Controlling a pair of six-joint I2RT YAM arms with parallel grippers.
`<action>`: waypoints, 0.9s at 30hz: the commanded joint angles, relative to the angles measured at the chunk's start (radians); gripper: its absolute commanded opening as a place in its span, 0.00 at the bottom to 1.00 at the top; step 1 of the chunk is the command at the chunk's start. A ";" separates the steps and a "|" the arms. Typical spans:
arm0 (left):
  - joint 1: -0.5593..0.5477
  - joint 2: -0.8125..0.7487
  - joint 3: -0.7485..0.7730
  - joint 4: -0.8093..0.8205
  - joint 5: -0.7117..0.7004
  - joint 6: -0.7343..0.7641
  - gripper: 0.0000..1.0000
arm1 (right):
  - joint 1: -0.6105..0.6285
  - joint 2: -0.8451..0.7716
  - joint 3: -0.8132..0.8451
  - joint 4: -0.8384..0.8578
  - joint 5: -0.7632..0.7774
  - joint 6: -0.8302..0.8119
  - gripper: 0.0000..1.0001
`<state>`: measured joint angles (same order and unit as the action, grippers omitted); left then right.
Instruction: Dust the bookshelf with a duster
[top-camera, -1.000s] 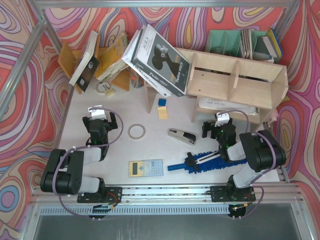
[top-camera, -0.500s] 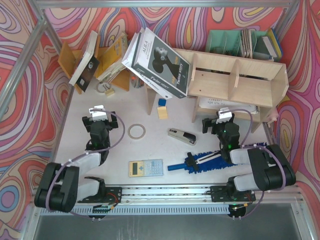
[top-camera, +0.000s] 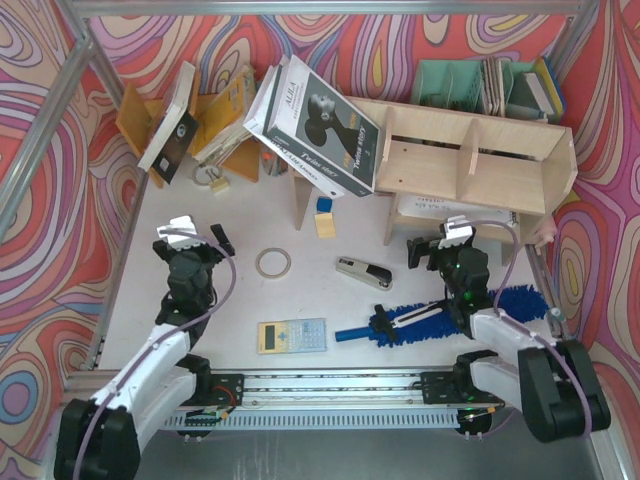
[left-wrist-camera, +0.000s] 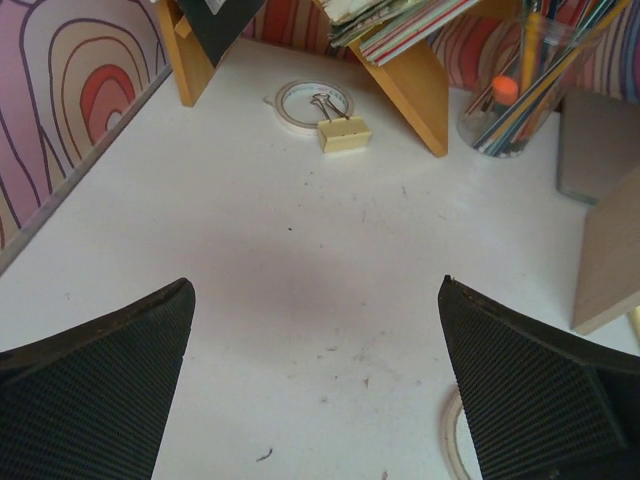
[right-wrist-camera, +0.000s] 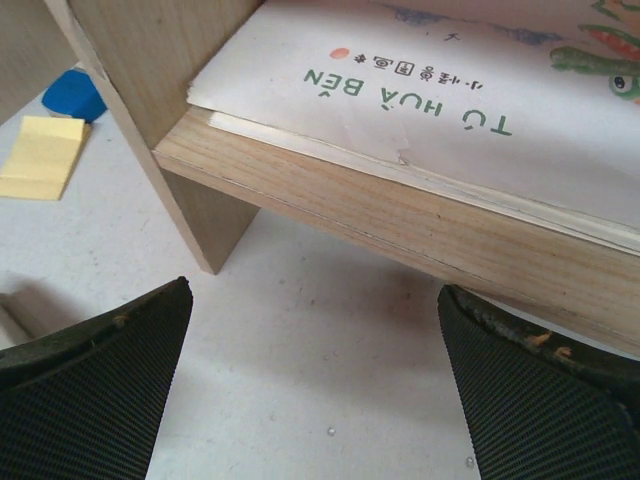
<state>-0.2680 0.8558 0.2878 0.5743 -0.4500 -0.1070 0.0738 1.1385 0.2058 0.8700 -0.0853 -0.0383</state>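
The bookshelf (top-camera: 470, 160), pale plywood with upright dividers, stands at the back right. Its lower board (right-wrist-camera: 400, 215) fills the top of the right wrist view, with a thin book (right-wrist-camera: 450, 110) lying on it. The blue fluffy duster (top-camera: 415, 322) lies flat on the table in front of the shelf, handle pointing left. My right gripper (top-camera: 445, 243) hovers open just before the shelf's lower board, beyond the duster, and my right forearm crosses over the duster. Only bare table shows between its jaws (right-wrist-camera: 315, 286). My left gripper (top-camera: 195, 232) is open over bare table (left-wrist-camera: 315, 283) at the left.
Large books (top-camera: 320, 120) lean on the shelf's left end. An orange book rack (top-camera: 215, 120) and a green file organiser (top-camera: 460, 85) stand at the back. A stapler (top-camera: 363, 271), calculator (top-camera: 292, 336) and tape ring (top-camera: 273, 263) lie mid-table. A binder clip (left-wrist-camera: 343, 133) and pen cup (left-wrist-camera: 510, 100) lie ahead of the left gripper.
Both arms have stretched out from their folded poses. The right gripper has risen, uncovering the duster's fluffy end. The left gripper has risen too. Both stayed open.
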 joint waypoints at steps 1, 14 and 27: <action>-0.004 -0.109 0.026 -0.192 -0.007 -0.134 0.98 | 0.007 -0.116 0.056 -0.223 -0.046 0.050 0.99; -0.004 -0.192 0.095 -0.420 0.019 -0.417 0.98 | 0.011 -0.459 0.091 -0.557 -0.278 0.334 0.99; -0.004 -0.213 0.151 -0.534 -0.014 -0.458 0.98 | 0.010 -0.610 0.100 -0.747 -0.190 0.555 0.99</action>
<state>-0.2687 0.6655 0.4053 0.1051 -0.4461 -0.5282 0.0788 0.5220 0.2729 0.2188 -0.2607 0.4778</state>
